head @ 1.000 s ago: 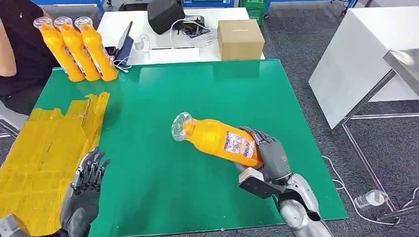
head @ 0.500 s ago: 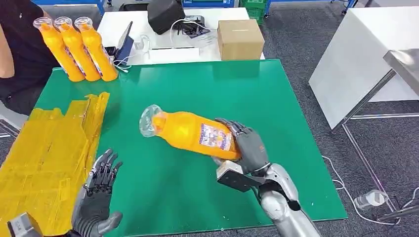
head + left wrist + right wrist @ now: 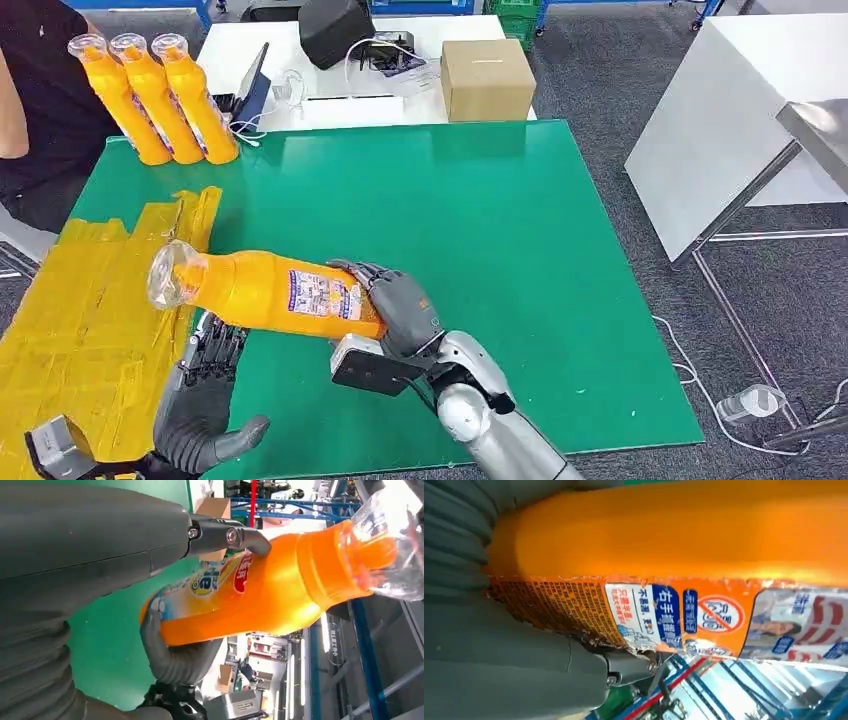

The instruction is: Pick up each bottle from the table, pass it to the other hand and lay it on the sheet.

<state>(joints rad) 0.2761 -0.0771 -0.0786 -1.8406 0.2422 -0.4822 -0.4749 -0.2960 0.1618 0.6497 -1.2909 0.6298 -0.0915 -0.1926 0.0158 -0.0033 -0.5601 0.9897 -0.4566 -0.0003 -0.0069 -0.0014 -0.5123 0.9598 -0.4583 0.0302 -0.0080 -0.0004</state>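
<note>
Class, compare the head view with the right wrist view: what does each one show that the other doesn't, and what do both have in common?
Head view alone: the green table, the yellow sheet, three upright bottles at the far left corner, the cardboard box, and the left hand open beneath the held bottle's neck. Right wrist view alone: the label's printed text and prohibition symbol close up. Both: the orange bottle gripped by the right hand.

Bottle (image 3: 262, 293) base hidden inside right hand (image 3: 392, 305). Left hand (image 3: 200, 395) fingertips covered by the bottle; contact cannot be told. Label print too small to read.
</note>
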